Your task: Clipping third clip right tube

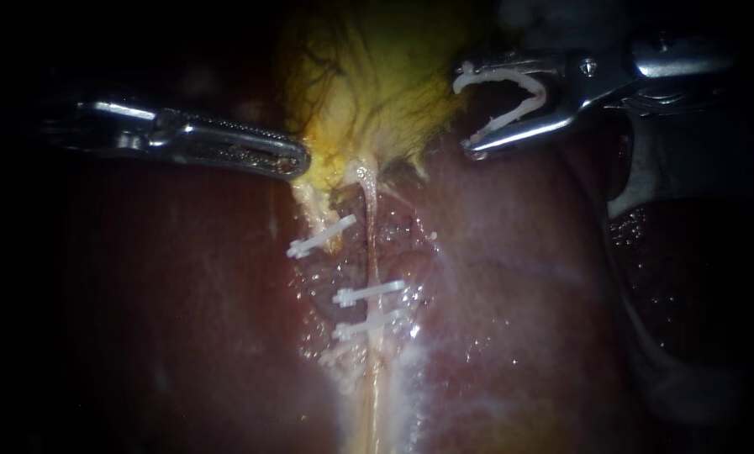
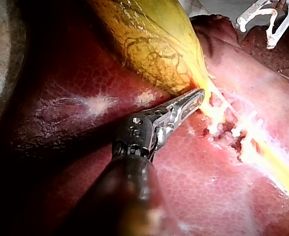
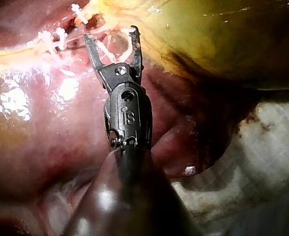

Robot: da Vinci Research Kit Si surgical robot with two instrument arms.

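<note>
The hand of my slim steel left instrument [image 1: 299, 161] has its ridged jaws closed on tissue at their tip. Its tip grips the neck of the yellow, veined gallbladder [image 1: 368, 76]. I judge it sits there to hold that tissue aside, so the strands below lie stretched and bare on the dark red, wet liver [image 1: 519, 277].

The pale, thin right tube [image 1: 369, 227] runs down from the neck and already carries two closed white plastic clips [image 1: 368, 292], one just beneath the other (a further clip [image 1: 320, 237] crosses the ragged left tube [image 1: 313, 210] beside it).

The hand of my right instrument [image 1: 466, 111] stands wide, both jaws seated on an open white plastic clip [image 1: 511, 77] between them. It hovers clear of the tissue, above and to the right of the tube. The bare stretch above the two clips looks like the intended site, and the mouth must straddle this tube alone.
</note>
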